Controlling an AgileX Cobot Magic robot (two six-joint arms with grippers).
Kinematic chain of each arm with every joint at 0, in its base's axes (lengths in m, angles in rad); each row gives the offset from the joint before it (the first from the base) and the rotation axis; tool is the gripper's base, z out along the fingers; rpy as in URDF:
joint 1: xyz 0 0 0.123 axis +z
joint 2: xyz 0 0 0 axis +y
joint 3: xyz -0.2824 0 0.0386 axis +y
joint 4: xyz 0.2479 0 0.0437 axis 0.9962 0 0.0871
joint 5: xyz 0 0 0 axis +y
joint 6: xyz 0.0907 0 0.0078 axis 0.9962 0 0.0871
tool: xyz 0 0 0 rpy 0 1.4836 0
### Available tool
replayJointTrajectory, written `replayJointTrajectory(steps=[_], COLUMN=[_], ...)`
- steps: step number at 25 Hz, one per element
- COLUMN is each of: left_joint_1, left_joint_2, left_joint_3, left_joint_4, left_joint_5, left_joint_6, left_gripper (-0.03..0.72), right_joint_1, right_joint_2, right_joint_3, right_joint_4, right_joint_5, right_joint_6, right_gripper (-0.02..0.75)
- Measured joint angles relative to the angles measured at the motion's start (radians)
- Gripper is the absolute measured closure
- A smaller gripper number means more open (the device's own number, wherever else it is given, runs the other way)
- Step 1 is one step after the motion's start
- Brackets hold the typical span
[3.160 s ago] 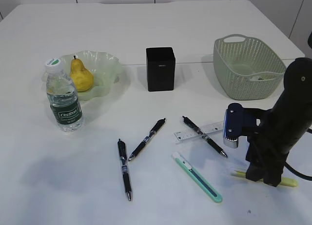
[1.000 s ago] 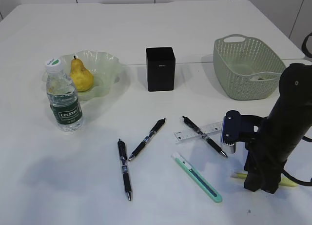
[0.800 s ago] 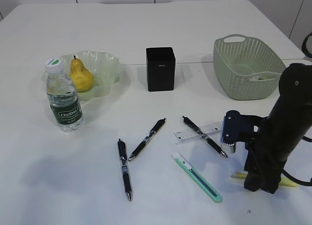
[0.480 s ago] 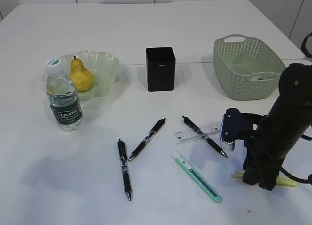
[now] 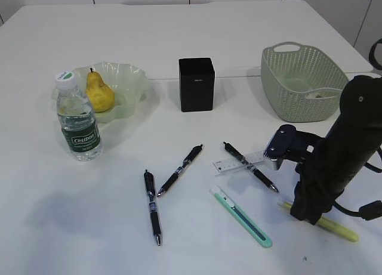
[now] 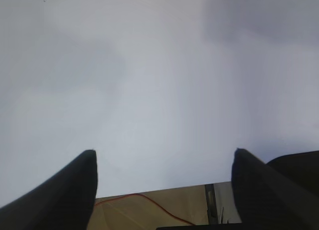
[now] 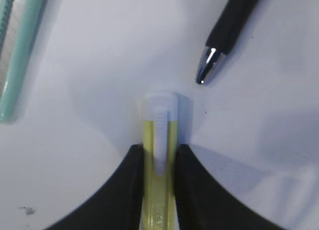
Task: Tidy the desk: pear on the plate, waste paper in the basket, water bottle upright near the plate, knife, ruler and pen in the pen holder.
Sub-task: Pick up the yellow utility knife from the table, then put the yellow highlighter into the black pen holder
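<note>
1. Yellow utility knife lies on the white table (image 5: 239, 24) at lower right of the exterior view, long axis running from upper left to lower right.
2. Right gripper (image 7: 158, 150) is closed on this knife near its pale end; the wrist view shows both fingers (image 7: 128, 180) touching its sides, knife axis running straight between them.
3. Pen holder (image 5: 196, 84), upper centre, stands well apart, up and left of the held knife. Judgement: the right arm is the nearer one for the carry.
4. Left gripper (image 6: 164, 162) is spread wide and holds nothing.
5. 3 black pens, ruler (image 5: 242, 161) and teal knife (image 5: 241, 216) lie loose at lower centre.
</note>
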Motion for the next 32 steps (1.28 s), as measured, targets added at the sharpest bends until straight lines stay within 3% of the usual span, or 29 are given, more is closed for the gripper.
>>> replayJointTrajectory(steps=[5, 12, 23, 28, 32], left_joint_1=[0.000, 0.000, 0.000, 0.000, 0.000], left_joint_2=[0.000, 0.000, 0.000, 0.000, 0.000], left_joint_3=[0.000, 0.000, 0.000, 0.000, 0.000], left_joint_4=[0.000, 0.000, 0.000, -0.006, -0.006], left_joint_5=[0.000, 0.000, 0.000, 0.000, 0.000], left_joint_6=[0.000, 0.000, 0.000, 0.000, 0.000], left_gripper=[0.096, 0.096, 0.096, 0.096, 0.096], right_joint_1=[0.000, 0.000, 0.000, 0.000, 0.000], right_joint_2=[0.000, 0.016, 0.012, 0.012, 0.012], right_joint_3=[-0.004, -0.053, -0.327, -0.488, -0.618], right_joint_4=[0.013, 0.015, 0.047, 0.151, 0.228], right_joint_5=[0.020, 0.202, 0.479, 0.497, 0.407], right_joint_6=[0.169, 0.331, 0.489, 0.491, 0.491], right_gripper=[0.573, 0.573, 0.573, 0.573, 0.573])
